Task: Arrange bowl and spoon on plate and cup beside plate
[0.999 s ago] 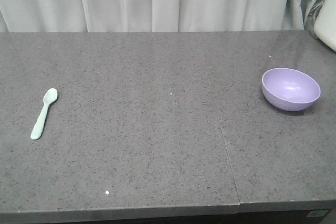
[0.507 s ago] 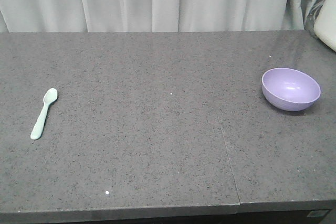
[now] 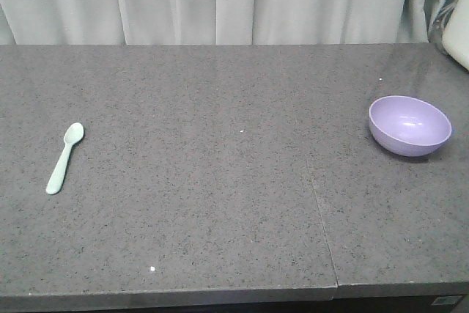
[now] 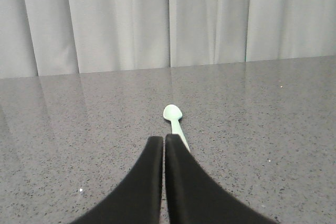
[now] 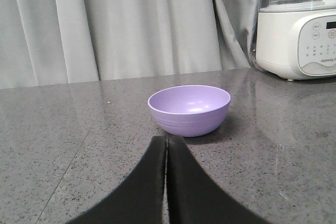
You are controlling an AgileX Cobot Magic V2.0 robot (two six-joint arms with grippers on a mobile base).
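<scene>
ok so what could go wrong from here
The spoon lies flat on the counter; the shut left gripper has to open and pinch a thin, low handle, which may slide away.
The bowl is round and glossy, so the right gripper could slip off its rim or push it toward the white appliance.
No plate or cup shows in any view.
</scene>
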